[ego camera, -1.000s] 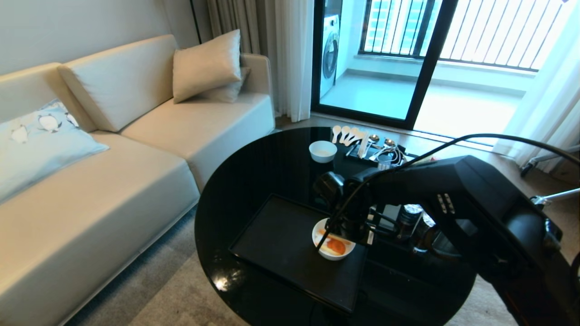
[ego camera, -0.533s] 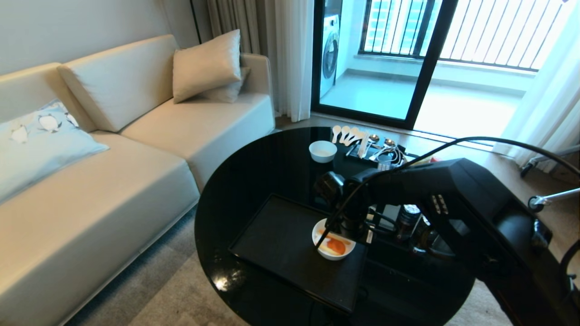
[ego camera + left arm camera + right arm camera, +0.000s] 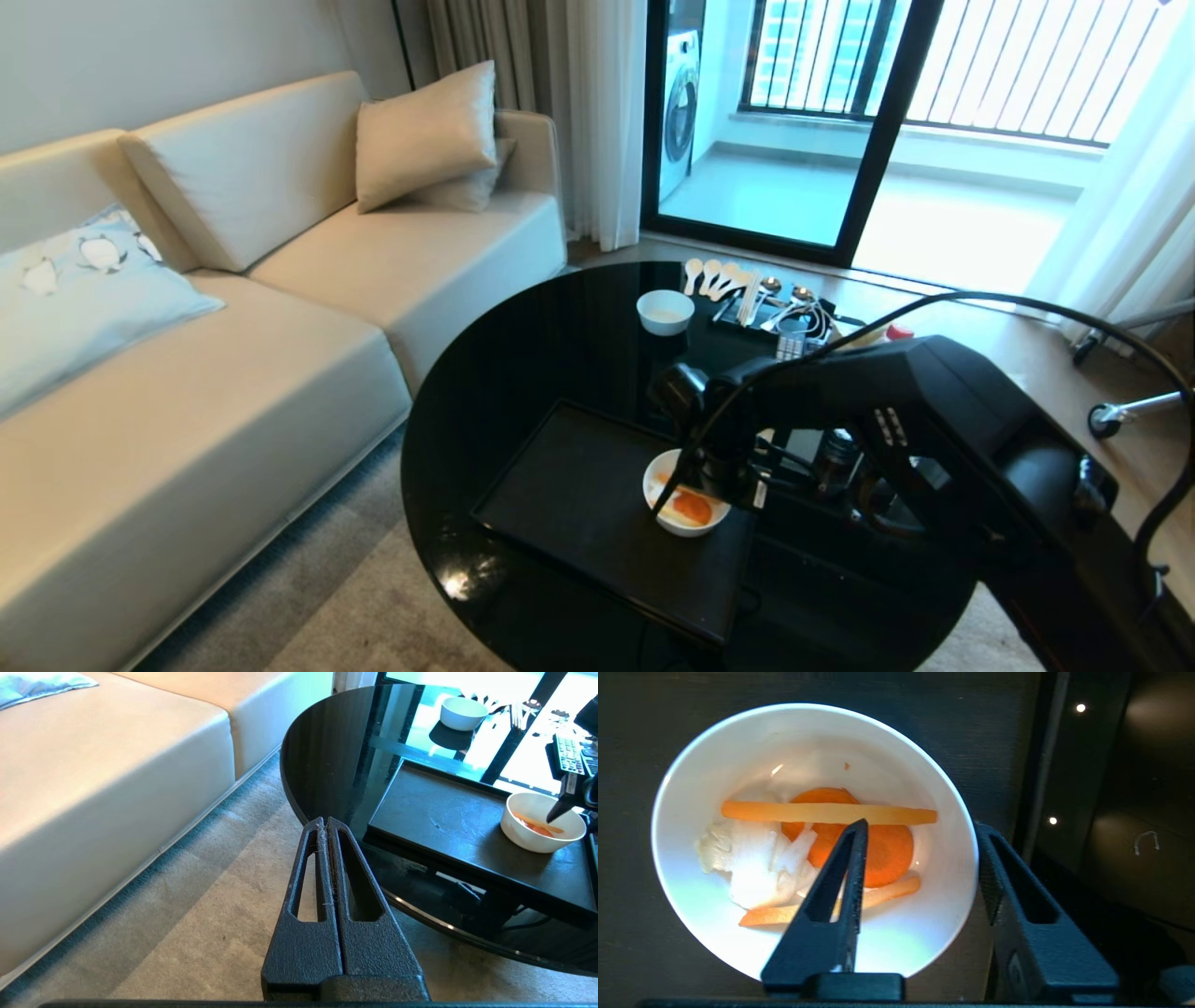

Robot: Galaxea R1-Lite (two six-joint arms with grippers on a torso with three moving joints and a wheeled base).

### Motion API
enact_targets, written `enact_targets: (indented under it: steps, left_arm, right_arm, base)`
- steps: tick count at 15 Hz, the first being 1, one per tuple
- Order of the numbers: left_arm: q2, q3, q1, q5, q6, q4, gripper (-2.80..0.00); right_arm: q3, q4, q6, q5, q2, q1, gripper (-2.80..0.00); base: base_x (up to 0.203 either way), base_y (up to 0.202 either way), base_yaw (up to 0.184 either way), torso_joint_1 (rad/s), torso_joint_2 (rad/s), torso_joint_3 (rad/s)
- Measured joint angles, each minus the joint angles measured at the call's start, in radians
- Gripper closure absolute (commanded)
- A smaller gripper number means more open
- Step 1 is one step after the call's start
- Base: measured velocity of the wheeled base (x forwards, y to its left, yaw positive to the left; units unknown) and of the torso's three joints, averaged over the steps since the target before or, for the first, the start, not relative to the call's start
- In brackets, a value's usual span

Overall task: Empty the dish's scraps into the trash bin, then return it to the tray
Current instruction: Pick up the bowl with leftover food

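The dish [image 3: 665, 521], a white bowl, stands on the black tray [image 3: 579, 495] near its right end. It holds the scraps [image 3: 887, 849]: orange carrot slices and strips with pale peel. My right gripper [image 3: 922, 823] points down over the dish [image 3: 738, 742], open and astride its rim. One finger sits inside above the scraps and the other finger stands outside against the wall. In the head view the right gripper [image 3: 714, 490] covers the dish's right side. My left gripper [image 3: 323, 820] hangs shut over the carpet beside the table. The trash bin is out of view.
The round glossy table [image 3: 523, 355] carries a smaller white bowl [image 3: 665, 312], white spoons [image 3: 714, 276] and dark jars [image 3: 836, 453] right of the tray. A beige sofa [image 3: 233, 373] stands to the left, and carpet lies between it and the table.
My right arm has sunk a little toward the dish, bringing the fingers lower round its rim. The dish and tray have not moved. The left arm is still.
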Motion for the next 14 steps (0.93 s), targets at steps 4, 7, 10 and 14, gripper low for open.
enact_targets:
  steps: [4, 7, 10, 14]
  left_arm:
    - [0.000, 0.000, 0.000, 0.000, 0.000, 0.000, 0.00]
    - [0.000, 0.000, 0.000, 0.000, 0.000, 0.000, 0.00]
    - [0.000, 0.000, 0.000, 0.000, 0.000, 0.000, 0.00]
    - [0.000, 0.000, 0.000, 0.000, 0.000, 0.000, 0.00]
  right_arm:
    - [0.000, -0.014, -0.001, 0.001, 0.016, 0.000, 0.00]
    - [0.001, -0.012, -0.001, 0.000, 0.019, 0.000, 0.00]
    - [0.003, -0.003, 0.001, 0.000, 0.015, -0.001, 0.00]
    - [0.012, 0.007, 0.003, -0.025, -0.019, -0.008, 0.00]
  base:
    - [0.000, 0.000, 0.000, 0.000, 0.00, 0.000]
    - [0.000, 0.000, 0.000, 0.000, 0.00, 0.000]
    - [0.000, 0.000, 0.000, 0.000, 0.00, 0.000]
    - [0.000, 0.000, 0.000, 0.000, 0.00, 0.000]
